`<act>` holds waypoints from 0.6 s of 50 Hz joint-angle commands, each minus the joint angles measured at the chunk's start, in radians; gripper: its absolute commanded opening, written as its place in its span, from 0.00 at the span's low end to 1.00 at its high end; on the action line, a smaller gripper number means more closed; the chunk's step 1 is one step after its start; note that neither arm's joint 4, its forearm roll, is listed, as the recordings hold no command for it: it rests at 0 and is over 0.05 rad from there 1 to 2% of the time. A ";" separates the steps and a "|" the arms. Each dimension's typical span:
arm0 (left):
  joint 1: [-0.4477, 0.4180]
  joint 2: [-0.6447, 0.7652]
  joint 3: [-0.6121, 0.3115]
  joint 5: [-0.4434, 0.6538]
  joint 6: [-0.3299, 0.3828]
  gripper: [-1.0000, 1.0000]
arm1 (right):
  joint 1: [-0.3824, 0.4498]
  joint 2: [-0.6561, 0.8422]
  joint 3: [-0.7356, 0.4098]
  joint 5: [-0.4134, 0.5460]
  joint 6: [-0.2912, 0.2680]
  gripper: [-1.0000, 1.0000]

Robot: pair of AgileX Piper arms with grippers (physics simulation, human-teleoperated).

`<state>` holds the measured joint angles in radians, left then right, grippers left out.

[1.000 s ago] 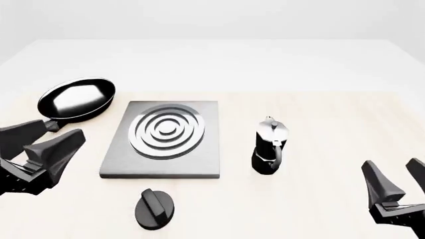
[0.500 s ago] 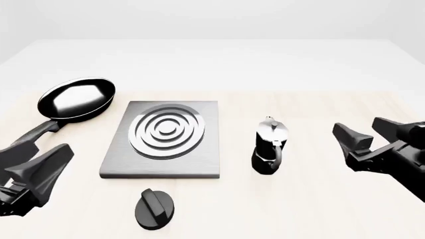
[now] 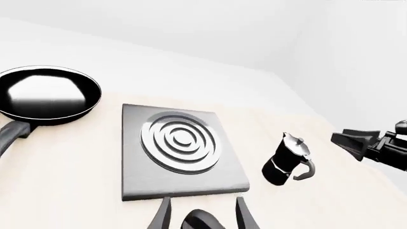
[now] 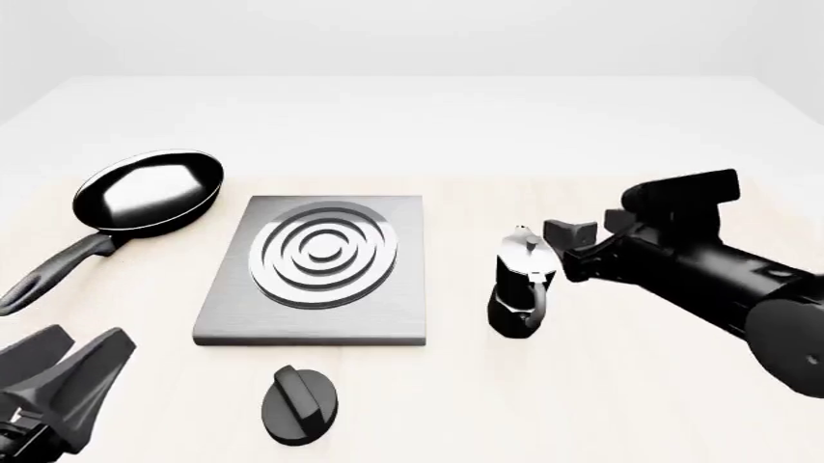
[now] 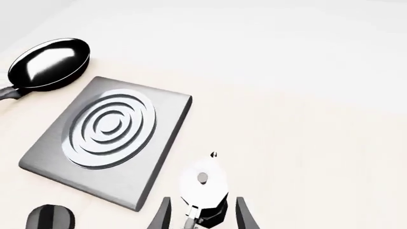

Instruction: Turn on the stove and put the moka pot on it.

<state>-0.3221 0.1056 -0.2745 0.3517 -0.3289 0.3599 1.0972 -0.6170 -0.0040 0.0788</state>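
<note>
The stove, a grey slab (image 4: 386,318) with silver rings, lies mid-table; it also shows in the left wrist view (image 3: 133,157) and the right wrist view (image 5: 165,138). Its black knob (image 4: 300,405) sits in front of it, also seen in the wrist views (image 3: 202,222) (image 5: 51,217). The moka pot (image 4: 522,285) stands upright to the stove's right. My right gripper (image 4: 564,249) is open, its tips just right of the pot's upper half; in its wrist view the pot (image 5: 203,183) shows between the fingers (image 5: 162,214). My left gripper (image 4: 95,336) is open, low at the front left, left of the knob.
A black frying pan (image 4: 149,191) lies to the left of the stove, at its far corner, its handle (image 4: 58,270) pointing towards the front left. It also shows in the left wrist view (image 3: 47,93) and the right wrist view (image 5: 47,62). The table's far edge meets a white wall.
My right arm has swung up and left from the front right corner to beside the moka pot. My left gripper has dropped back towards the front left. Pot, stove and knob have not moved.
</note>
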 commanded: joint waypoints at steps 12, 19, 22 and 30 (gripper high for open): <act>0.016 -0.088 0.053 0.046 -0.018 1.00 | 0.019 0.129 0.001 -0.030 0.093 1.00; 0.015 -0.093 0.055 0.045 -0.018 1.00 | 0.022 0.158 0.047 -0.058 0.118 1.00; 0.012 -0.091 0.056 0.038 -0.020 1.00 | 0.033 0.175 0.065 -0.078 0.128 1.00; 0.011 -0.093 0.059 0.037 -0.019 1.00 | 0.048 0.226 0.101 -0.135 0.139 1.00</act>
<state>-0.3104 0.0205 -0.2197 0.3868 -0.3477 0.3946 1.2713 -0.5588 -0.0865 0.1950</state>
